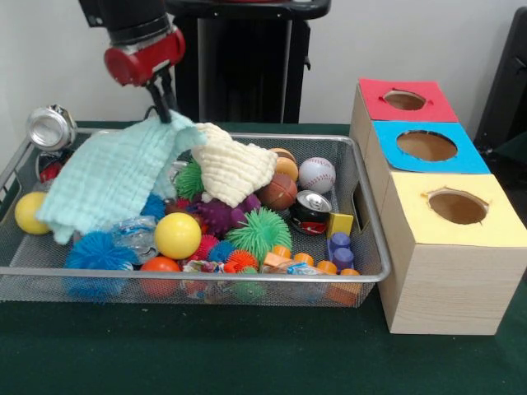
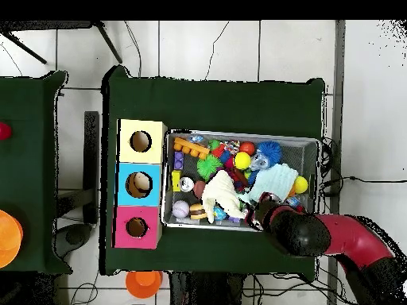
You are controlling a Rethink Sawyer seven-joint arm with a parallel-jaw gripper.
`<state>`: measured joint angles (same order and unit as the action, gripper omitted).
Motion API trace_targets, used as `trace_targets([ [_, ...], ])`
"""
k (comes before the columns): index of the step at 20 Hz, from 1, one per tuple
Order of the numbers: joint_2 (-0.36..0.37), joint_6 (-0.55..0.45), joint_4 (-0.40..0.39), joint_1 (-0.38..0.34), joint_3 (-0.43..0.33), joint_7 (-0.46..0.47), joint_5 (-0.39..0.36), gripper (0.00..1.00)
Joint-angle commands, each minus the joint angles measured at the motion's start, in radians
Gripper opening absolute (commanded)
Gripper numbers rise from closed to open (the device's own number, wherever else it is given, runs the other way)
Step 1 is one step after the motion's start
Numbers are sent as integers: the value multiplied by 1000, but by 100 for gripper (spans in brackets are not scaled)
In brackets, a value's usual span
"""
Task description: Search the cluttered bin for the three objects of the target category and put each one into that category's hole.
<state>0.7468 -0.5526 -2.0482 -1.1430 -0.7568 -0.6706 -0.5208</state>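
My gripper point(image 1: 165, 112) hangs over the back left part of the mesh bin point(image 1: 198, 276), shut on a raised corner of a light teal cloth point(image 1: 111, 177). From that corner the cloth drapes down to the left over the toys. A cream cloth point(image 1: 235, 169) lies beside it, toward the bin's middle. Around the cloths I see a yellow ball point(image 1: 178, 234), a baseball point(image 1: 317, 174), a black soda can point(image 1: 311, 211), a green spiky ball point(image 1: 260, 232) and a purple spiky ball point(image 1: 218, 216). From overhead the gripper point(image 2: 258, 209) sits at the teal cloth's point(image 2: 276, 181) edge.
Right of the bin stands a wooden box with a red hole point(image 1: 404, 99), a blue hole point(image 1: 426, 146) and a yellow hole point(image 1: 458, 206). A silver can point(image 1: 51, 127) rests at the bin's back left corner. A second yellow ball point(image 1: 31, 212) and a blue spiky ball point(image 1: 99, 251) lie at the left.
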Motion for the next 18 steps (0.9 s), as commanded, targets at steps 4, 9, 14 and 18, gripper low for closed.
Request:
trace_targets([
  [4, 78, 151, -273, -13, -249, -238, 210, 0],
  [9, 85, 280, -350, -38, -292, -278, 240, 0],
  [14, 107, 366, -400, -48, -358, -306, 284, 0],
  [18, 125, 398, -414, -41, -387, -312, 318, 0],
])
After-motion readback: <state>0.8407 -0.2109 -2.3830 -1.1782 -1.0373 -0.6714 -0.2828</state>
